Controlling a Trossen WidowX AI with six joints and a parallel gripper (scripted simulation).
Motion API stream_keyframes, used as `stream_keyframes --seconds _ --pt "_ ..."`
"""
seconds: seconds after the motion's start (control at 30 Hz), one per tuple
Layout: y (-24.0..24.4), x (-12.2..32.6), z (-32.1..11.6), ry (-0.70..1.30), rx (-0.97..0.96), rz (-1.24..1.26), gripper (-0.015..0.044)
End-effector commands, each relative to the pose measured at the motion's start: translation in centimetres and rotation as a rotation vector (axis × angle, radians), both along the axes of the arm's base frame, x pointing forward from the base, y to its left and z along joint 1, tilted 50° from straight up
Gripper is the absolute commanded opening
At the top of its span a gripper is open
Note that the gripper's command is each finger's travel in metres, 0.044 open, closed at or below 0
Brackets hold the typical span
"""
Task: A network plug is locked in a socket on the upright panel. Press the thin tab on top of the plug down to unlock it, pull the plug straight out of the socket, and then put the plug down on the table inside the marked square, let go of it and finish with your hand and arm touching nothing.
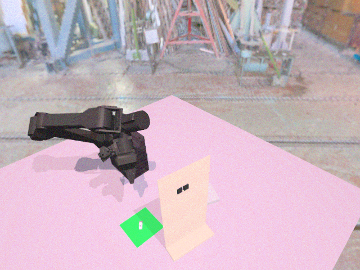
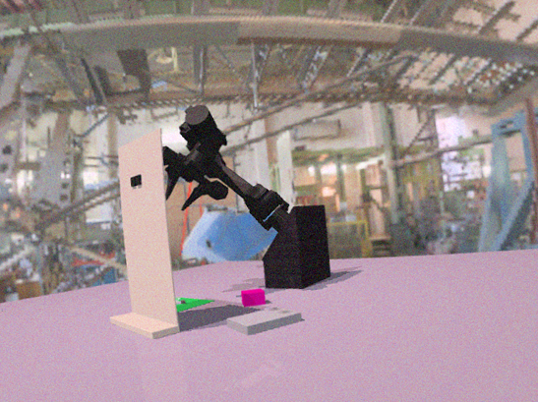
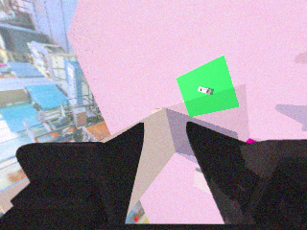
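Note:
The small white plug (image 1: 142, 225) (image 3: 207, 90) lies on the table inside the green marked square (image 1: 130, 225) (image 3: 216, 72); the square (image 2: 195, 303) also shows partly behind the panel in the exterior view. The upright tan panel (image 1: 185, 212) (image 2: 147, 245) stands beside the square, with two dark sockets (image 1: 182, 188) (image 2: 135, 181) near its top and no plug seen in them. My gripper (image 3: 165, 126) is open and empty, its fingers apart, high above the table and well away from the plug.
A magenta block (image 2: 253, 297) and a flat grey slab (image 2: 267, 320) lie between the panel and the arm's black base (image 2: 296, 246). The panel's foot (image 1: 190, 242) sticks out on the side away from the square.

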State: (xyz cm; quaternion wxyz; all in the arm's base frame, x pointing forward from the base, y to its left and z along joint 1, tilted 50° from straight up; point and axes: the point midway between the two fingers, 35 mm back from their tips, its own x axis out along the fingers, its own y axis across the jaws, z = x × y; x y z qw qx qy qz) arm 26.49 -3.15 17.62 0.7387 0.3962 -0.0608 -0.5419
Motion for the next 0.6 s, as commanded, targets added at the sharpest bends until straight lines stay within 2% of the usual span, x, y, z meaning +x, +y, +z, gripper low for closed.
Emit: stream_keyframes --seconds 0.0,0.2,0.57 --pt "0.09 0.03 0.16 -0.005 -0.003 0.000 0.0287" --pt "0.09 0.03 0.16 -0.005 -0.003 0.000 0.0440" --pt "0.09 0.03 0.16 -0.005 -0.003 0.000 0.0440"
